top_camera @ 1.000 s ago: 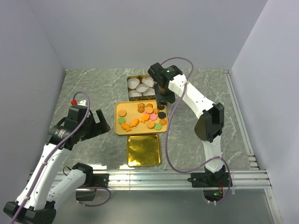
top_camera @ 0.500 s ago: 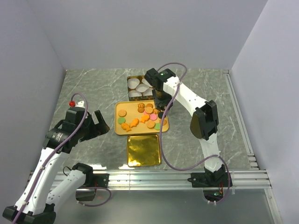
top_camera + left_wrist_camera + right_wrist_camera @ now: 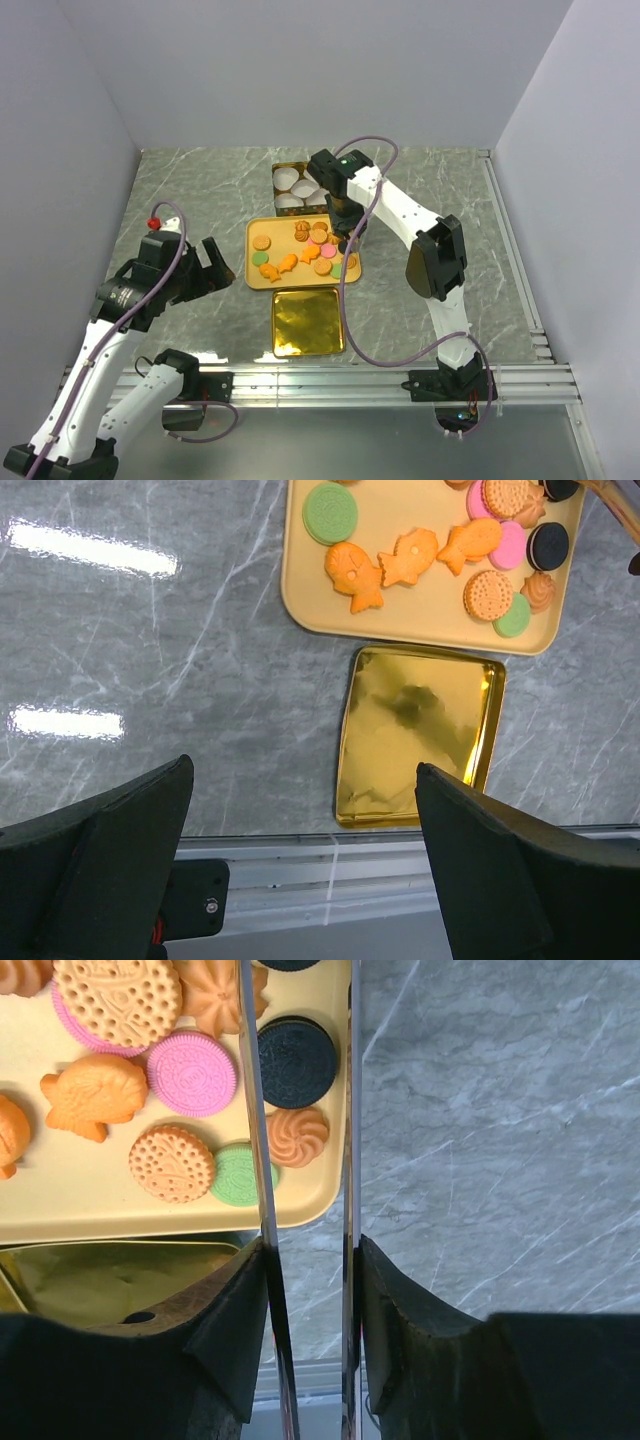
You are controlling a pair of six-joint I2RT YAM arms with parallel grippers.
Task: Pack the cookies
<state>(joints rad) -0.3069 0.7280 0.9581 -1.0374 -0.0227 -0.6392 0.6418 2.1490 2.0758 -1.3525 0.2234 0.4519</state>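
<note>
While poised over the right edge of the tan tray, found right gripper with thin fingers a biscuit's width apart and a black cookie showing between them. With tips out of frame, cannot tell whether clamped.

Noted the cookies lying on the tray, none seen in the paper cups of the tin.

Judged step: picking one up. Next calls for lifting clear, carrying to a cup.

Saw left gripper spread wide, holding nothing, near the tray.

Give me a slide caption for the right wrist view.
Right tool, tips out of frame, its fingers flanking a black cookie and a swirl cookie at the tray edge.
</note>
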